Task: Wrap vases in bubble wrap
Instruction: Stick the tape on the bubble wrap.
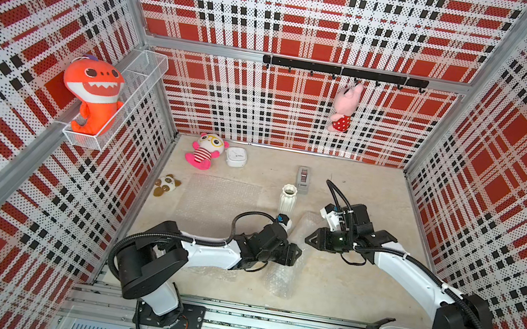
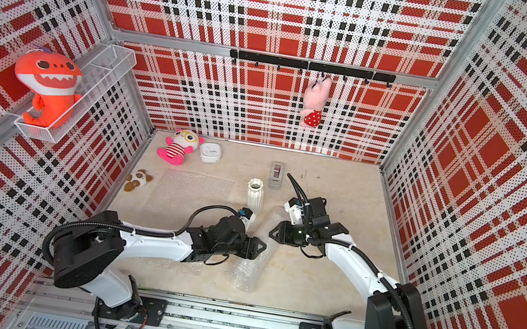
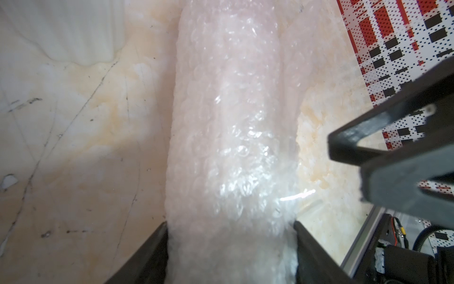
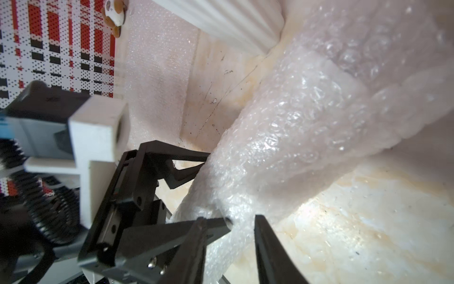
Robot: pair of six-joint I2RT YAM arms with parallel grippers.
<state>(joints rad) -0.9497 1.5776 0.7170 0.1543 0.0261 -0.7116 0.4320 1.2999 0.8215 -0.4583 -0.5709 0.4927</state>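
One white ribbed vase (image 1: 288, 200) (image 2: 254, 197) stands upright mid-table. In front of it lies a long roll of bubble wrap (image 1: 283, 277) (image 3: 228, 110) (image 4: 307, 110); what is inside does not show. My left gripper (image 1: 297, 251) (image 3: 231, 223) is shut across the roll, a finger pressing on each side. My right gripper (image 1: 308, 240) (image 4: 242, 220) is at the roll from the opposite side, facing the left one. Its fingers stand slightly apart, with wrap showing in the gap. A second bubble wrap sheet (image 1: 219, 201) (image 4: 157, 73) lies flat to the left of the vase.
A grey tape dispenser (image 1: 303, 178) stands behind the vase. A small white box (image 1: 236, 157), a pink doll (image 1: 204, 152) and a panda plush (image 1: 166, 185) sit at the back left. An orange shark fills a wall basket (image 1: 147, 73); a pink pig (image 1: 345, 108) hangs from hooks.
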